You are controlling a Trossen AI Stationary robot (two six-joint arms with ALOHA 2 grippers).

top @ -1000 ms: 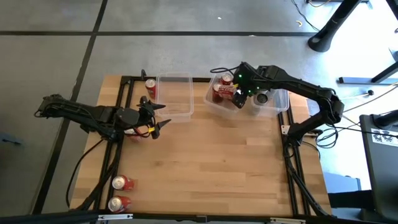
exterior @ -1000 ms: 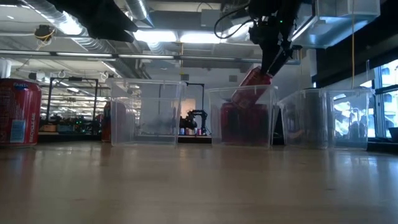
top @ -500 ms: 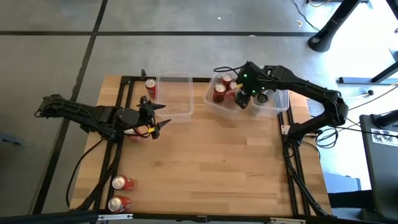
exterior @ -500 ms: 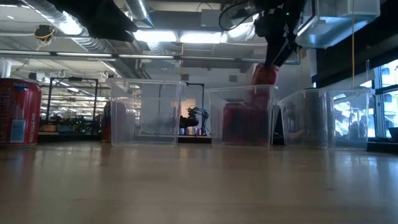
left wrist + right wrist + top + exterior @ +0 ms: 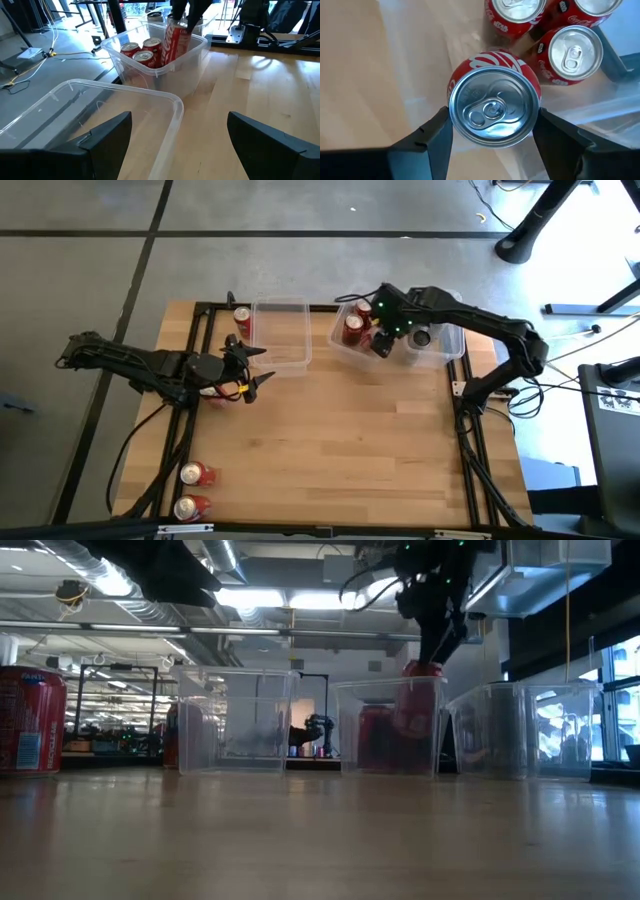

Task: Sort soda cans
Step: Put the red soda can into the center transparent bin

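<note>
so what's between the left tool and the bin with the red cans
The empty clear bin lies between the left tool and the bin of red cans, then a strip of bare table. The left wrist view shows it.

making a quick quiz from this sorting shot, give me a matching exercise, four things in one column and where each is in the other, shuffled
Things:
1. right claw
2. left claw
3. held red can
4. two red cans

Places or states:
A. on the table's near left corner, outside any bin
B. open, beside the empty bin
C. upright, going into the middle bin next to other red cans
D. shut on a can, above the middle bin

Pairs: 1-D, 2-B, 3-C, 4-A
</note>
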